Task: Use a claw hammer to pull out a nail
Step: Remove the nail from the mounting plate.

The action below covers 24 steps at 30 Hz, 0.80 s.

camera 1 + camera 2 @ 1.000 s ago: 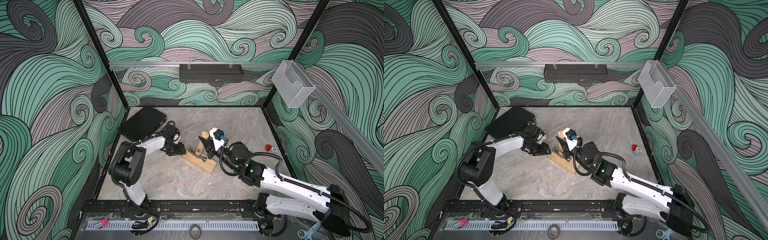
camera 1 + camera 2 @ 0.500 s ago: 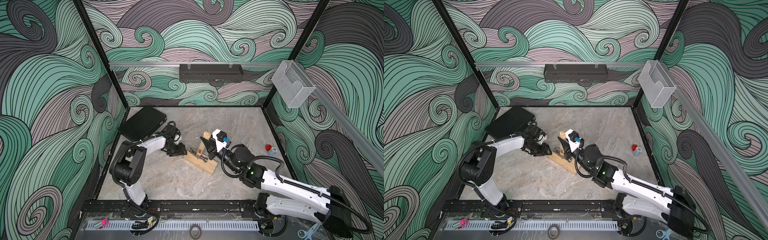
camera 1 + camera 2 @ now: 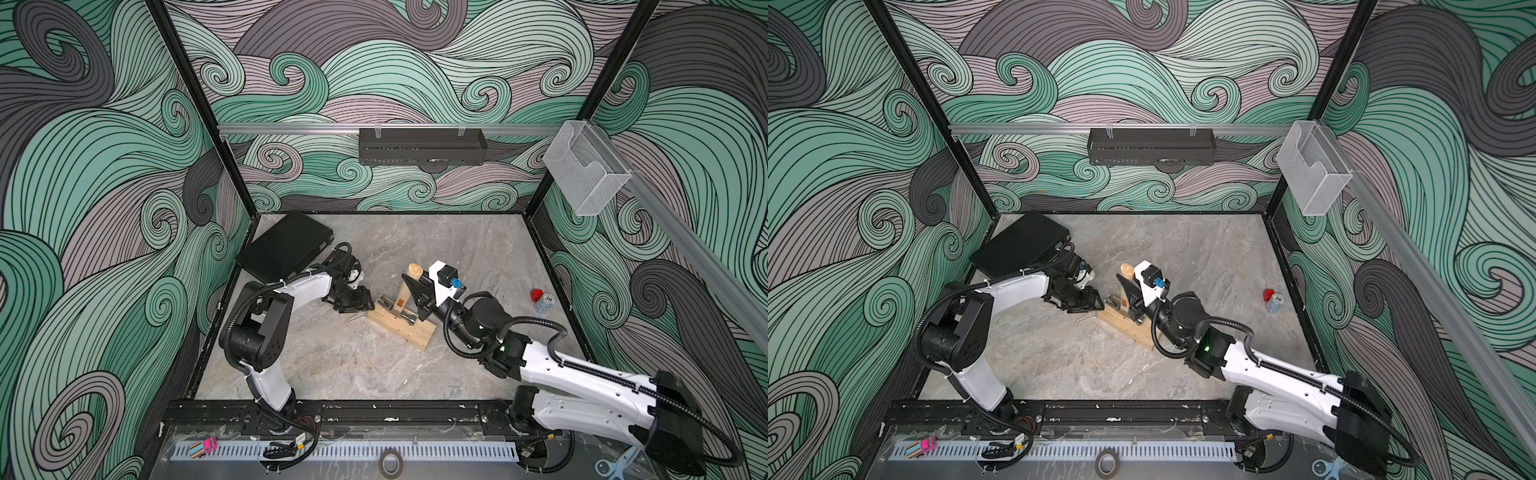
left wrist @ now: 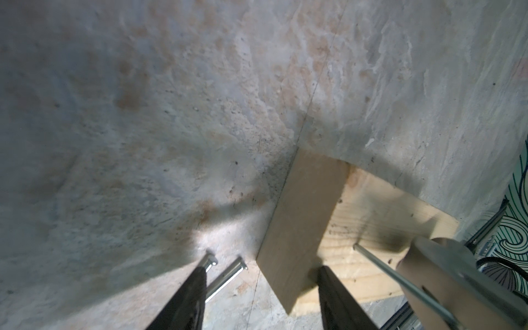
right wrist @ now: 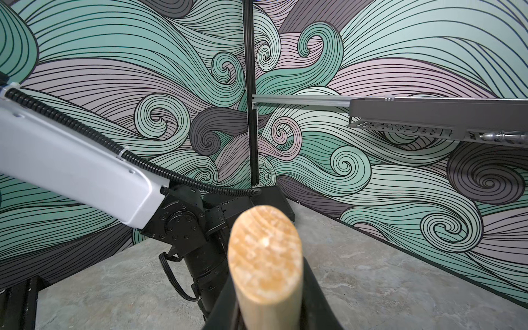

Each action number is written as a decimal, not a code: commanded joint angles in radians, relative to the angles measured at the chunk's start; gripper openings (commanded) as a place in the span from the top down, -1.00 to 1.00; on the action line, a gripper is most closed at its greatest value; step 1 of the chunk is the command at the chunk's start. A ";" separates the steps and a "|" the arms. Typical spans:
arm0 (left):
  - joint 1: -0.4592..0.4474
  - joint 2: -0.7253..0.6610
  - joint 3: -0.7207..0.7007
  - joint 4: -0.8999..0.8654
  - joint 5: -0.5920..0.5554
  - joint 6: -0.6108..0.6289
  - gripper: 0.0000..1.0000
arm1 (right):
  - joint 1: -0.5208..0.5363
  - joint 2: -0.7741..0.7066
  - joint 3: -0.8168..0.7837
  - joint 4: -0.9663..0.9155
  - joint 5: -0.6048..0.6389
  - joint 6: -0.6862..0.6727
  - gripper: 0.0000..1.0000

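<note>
Grey marbled table (image 3: 374,370), boxed in by swirl-patterned walls. At the far left corner a flat black case (image 3: 286,245) lies on it.

Mid-table is a pale wooden block (image 3: 409,332), lying flat and skewed to the table's edges.

The claw hammer (image 3: 402,298) has its steel head down on the block, at the end nearest the left arm. Its handle rises steeply, and the orange label shows low on it in both top views. The right gripper (image 3: 412,289) is clenched round the handle above the label (the butt end (image 5: 264,251) pokes out past the black fingers in the right wrist view).

The left gripper (image 3: 360,300) sits low at that same end of the block, released, with nothing clamped. In the left wrist view one finger (image 4: 337,288) lies over the block's end and the other (image 4: 188,294) over the table, with the block's corner between them.

The nail (image 4: 380,263) has its foot in the block's top, and its shank leans toward the hammer head (image 4: 445,257). Cannot tell whether the claw has it.

Two loose nails (image 4: 228,274) lie on the table just beside the block, one partly under a finger.

Well apart, on the right side, is a small red item (image 3: 536,295), too small to tell what.
</note>
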 commanded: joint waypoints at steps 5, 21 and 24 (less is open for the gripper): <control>0.005 0.075 -0.032 -0.061 -0.149 -0.009 -0.19 | -0.001 -0.034 -0.083 0.009 -0.003 0.150 1.00; 0.004 0.069 -0.038 -0.061 -0.143 -0.015 -0.19 | -0.011 -0.055 -0.144 0.033 0.012 0.185 1.00; 0.004 0.053 -0.038 -0.050 -0.122 -0.019 -0.19 | -0.012 -0.069 -0.135 -0.007 0.013 0.172 1.00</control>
